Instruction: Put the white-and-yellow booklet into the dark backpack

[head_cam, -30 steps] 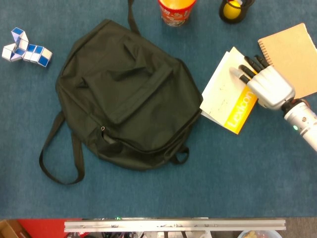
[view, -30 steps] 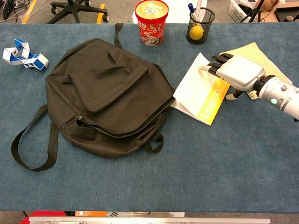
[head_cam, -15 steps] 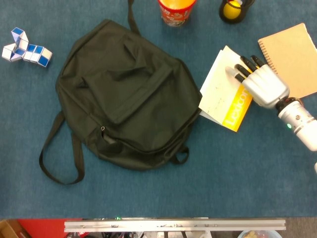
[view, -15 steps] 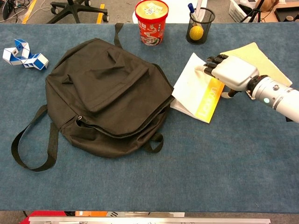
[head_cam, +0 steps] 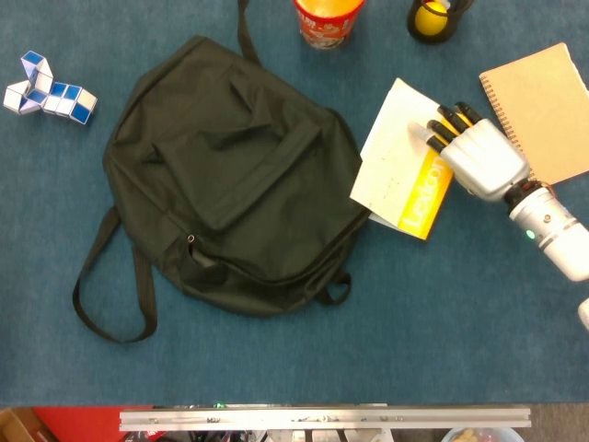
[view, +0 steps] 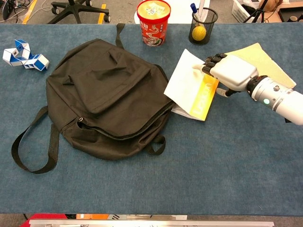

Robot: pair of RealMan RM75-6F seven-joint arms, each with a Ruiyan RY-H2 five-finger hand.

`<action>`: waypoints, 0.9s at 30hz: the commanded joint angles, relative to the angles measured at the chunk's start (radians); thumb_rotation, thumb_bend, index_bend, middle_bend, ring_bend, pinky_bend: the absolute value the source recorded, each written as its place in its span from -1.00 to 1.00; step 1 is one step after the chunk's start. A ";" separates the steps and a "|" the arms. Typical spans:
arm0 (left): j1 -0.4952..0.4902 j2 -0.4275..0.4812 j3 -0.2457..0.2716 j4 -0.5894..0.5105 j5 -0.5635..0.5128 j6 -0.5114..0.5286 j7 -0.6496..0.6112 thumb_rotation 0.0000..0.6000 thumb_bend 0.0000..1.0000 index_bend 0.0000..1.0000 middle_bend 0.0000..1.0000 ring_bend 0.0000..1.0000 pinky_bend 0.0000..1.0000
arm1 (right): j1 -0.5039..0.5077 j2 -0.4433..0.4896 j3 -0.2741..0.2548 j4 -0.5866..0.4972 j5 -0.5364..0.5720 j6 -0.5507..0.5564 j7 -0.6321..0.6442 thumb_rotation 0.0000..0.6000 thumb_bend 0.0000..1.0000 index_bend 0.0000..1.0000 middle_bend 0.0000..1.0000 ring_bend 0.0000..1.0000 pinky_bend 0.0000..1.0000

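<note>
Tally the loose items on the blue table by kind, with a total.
Backpack: 1
Booklet, under right hand: 1
Spiral notebook: 1
Noodle cup: 1
Mesh pen cup: 1
Snake puzzle: 1
Total: 6

Snake puzzle (head_cam: 48,89): lying at the desk's (head_cam: 368,350) far left.
Noodle cup (view: 153,21): standing upright at the far edge.
Mesh pen holder (view: 203,26): sitting beside it, holding a yellow ball.
Spiral notebook (head_cam: 543,106): lying flat, far right.

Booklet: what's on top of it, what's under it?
The right robot hand rests on the booklet at its yellow edge. Its left corner overlaps the backpack; the table lies beneath. Fingers below: hidden.
</note>
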 commanded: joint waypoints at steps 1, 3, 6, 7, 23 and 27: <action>0.001 0.001 0.000 0.002 0.000 0.001 -0.006 1.00 -0.59 -0.36 -0.49 -0.65 -0.43 | 0.001 -0.015 0.000 0.018 -0.014 0.028 0.027 1.00 -0.34 -0.77 -0.47 -0.70 -0.59; 0.001 0.001 0.000 0.004 0.001 0.001 -0.008 1.00 -0.59 -0.36 -0.49 -0.65 -0.43 | 0.003 -0.023 0.000 0.030 -0.021 0.042 0.045 1.00 -0.32 -0.73 -0.45 -0.68 -0.56; 0.001 0.001 0.000 0.006 0.001 0.001 -0.011 1.00 -0.59 -0.36 -0.49 -0.65 -0.43 | 0.004 -0.035 0.000 0.047 -0.032 0.065 0.064 1.00 -0.28 -0.67 -0.42 -0.64 -0.52; 0.001 0.001 -0.001 0.007 0.001 0.002 -0.013 1.00 -0.59 -0.36 -0.49 -0.65 -0.43 | 0.004 -0.041 0.000 0.056 -0.036 0.074 0.071 1.00 -0.27 -0.66 -0.41 -0.63 -0.50; 0.007 0.008 -0.002 0.016 -0.001 0.012 -0.038 1.00 -0.59 -0.36 -0.49 -0.65 -0.43 | 0.018 -0.146 0.012 0.166 -0.080 0.203 0.152 1.00 -0.14 -0.18 -0.14 -0.35 -0.18; 0.009 0.009 -0.001 0.017 -0.002 0.013 -0.044 1.00 -0.59 -0.36 -0.49 -0.65 -0.43 | 0.016 -0.160 0.015 0.187 -0.081 0.223 0.157 1.00 -0.24 -0.02 -0.05 -0.28 -0.10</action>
